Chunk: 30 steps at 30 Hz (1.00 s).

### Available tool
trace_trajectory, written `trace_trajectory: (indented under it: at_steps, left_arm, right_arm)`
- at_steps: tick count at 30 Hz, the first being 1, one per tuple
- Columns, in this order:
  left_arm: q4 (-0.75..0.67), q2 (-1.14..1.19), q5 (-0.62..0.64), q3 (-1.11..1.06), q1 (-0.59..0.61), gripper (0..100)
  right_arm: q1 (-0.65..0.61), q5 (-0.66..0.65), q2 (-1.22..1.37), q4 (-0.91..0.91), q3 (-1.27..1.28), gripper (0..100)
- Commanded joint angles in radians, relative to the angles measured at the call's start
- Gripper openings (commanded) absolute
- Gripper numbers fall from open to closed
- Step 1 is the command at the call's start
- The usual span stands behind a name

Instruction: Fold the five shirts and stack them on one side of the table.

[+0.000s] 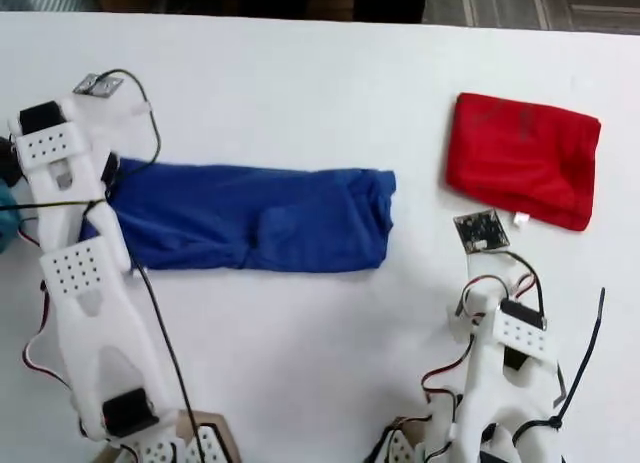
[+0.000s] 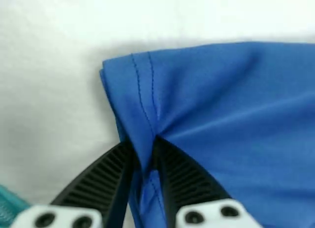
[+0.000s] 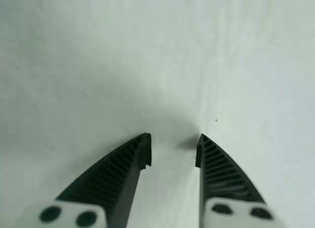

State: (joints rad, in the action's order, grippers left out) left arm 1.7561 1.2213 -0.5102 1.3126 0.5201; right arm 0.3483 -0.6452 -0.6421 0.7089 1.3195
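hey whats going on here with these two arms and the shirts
The left hand is shut on the hemmed end of a blue shirt, which lies folded into a long strip on the table. The right hand is open over bare table, holding nothing. A red shirt lies folded on that arm's side.

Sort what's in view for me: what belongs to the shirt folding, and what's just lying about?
Job: blue shirt, partly folded; folded red shirt; left gripper, fingers shut on the blue shirt's hem; right gripper, fingers open over the table.
Lying about: teal thing at the table's left edge, too cropped to identify.
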Motion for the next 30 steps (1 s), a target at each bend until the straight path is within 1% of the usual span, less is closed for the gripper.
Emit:
trace_trajectory:
  at_steps: [1, 6, 12, 14, 16, 18, 20, 24, 30]
  left_arm:
    - [0.015, -0.031, -0.011, 0.024, 0.037, 2]
    - [0.025, -0.083, -0.017, 0.013, 0.041, 2]
    - [0.017, -0.054, -0.021, 0.016, 0.040, 3]
    - [0.020, -0.043, -0.017, 0.015, 0.041, 9]
    - [0.023, -0.044, -0.002, 0.021, 0.052, 18]
    - [0.021, -0.068, 0.063, 0.024, 0.071, 23]
    - [0.020, -0.103, 0.103, 0.024, 0.087, 23]
    - [0.023, -0.133, 0.107, 0.013, 0.117, 23]
    - [0.025, -0.028, 0.107, 0.012, 0.155, 23]
  right_arm:
    - [0.001, 0.005, -0.028, -0.013, -0.003, 15.6]
    - [0.001, 0.005, -0.028, -0.013, -0.003, 15.6]
    - [0.001, 0.005, -0.028, -0.013, -0.003, 15.6]
    - [0.001, 0.005, -0.028, -0.013, -0.003, 15.6]
    - [0.001, 0.005, -0.028, -0.013, -0.003, 15.6]
    - [0.001, 0.005, -0.028, -0.013, -0.003, 15.6]
    - [0.001, 0.005, -0.028, -0.013, -0.003, 15.6]
    - [0.001, 0.005, -0.028, -0.013, -0.003, 15.6]
    - [0.001, 0.005, -0.028, -0.013, -0.003, 15.6]
